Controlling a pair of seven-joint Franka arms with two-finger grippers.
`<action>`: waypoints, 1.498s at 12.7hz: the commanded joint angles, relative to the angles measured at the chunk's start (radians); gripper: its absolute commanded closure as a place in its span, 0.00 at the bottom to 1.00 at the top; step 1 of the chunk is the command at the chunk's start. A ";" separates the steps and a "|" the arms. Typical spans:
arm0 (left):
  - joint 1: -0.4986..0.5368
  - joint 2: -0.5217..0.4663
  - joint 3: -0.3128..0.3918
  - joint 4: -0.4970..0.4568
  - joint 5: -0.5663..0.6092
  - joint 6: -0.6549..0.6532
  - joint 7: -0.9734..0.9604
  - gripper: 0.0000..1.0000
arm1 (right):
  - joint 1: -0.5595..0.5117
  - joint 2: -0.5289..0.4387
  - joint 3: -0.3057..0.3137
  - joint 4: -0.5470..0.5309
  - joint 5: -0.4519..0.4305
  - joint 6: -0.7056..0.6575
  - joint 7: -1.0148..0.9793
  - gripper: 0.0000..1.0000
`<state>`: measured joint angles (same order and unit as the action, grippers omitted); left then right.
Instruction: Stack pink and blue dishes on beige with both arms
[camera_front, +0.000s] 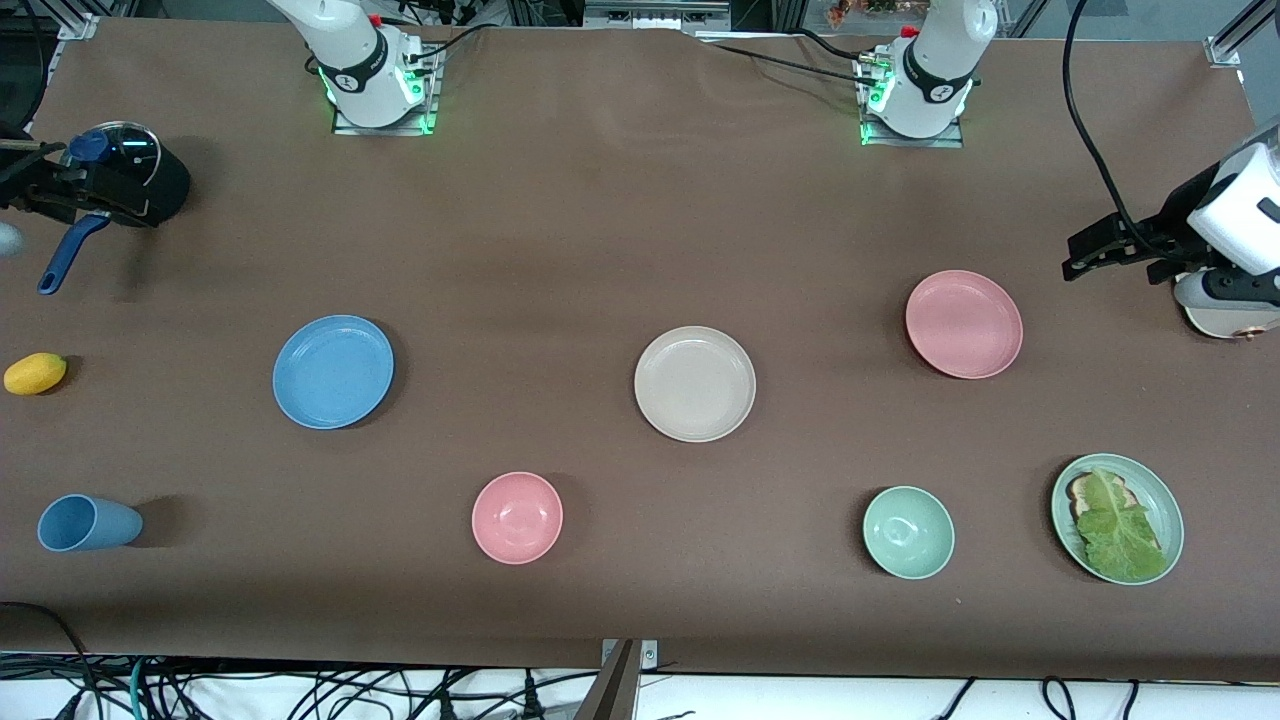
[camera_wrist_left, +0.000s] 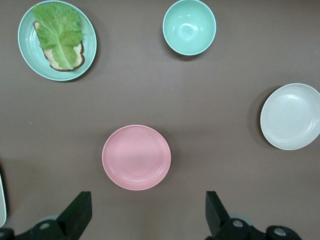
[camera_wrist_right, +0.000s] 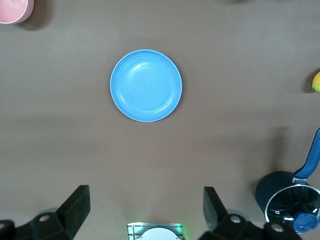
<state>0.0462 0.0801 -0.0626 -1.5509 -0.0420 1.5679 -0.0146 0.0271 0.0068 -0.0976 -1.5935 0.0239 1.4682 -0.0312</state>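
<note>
Three plates in a row across mid-frame of the front view: blue plate (camera_front: 333, 371) at centre-left, beige plate (camera_front: 695, 383) at centre, pink plate (camera_front: 963, 324) at centre-right, all well apart. Left gripper (camera_wrist_left: 147, 212) spread wide and empty, raised at the right edge, closest to pink. Right gripper (camera_wrist_right: 145, 212) likewise spread and empty, up at the upper-left edge over the lidded pot (camera_front: 135, 175), closest to blue.

arms (camera_front: 350, 50): white shells, dark grey bands | bases: green lights | cables: black | claws: apparently black

High front view, wrist views downward (not overlapping each other)
</note>
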 joint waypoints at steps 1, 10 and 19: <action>0.000 0.023 0.001 0.023 0.020 -0.003 0.005 0.00 | -0.003 0.005 0.001 0.020 -0.005 -0.017 -0.009 0.00; -0.003 0.268 0.007 0.025 0.030 0.098 -0.002 0.00 | -0.003 0.005 -0.001 0.020 -0.004 -0.019 -0.009 0.00; 0.035 0.216 0.024 -0.177 -0.153 0.251 0.129 0.00 | -0.003 0.005 -0.001 0.020 -0.004 -0.026 -0.009 0.00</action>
<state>0.0672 0.3792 -0.0506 -1.5920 -0.1530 1.7319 0.0305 0.0269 0.0074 -0.0979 -1.5935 0.0239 1.4631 -0.0312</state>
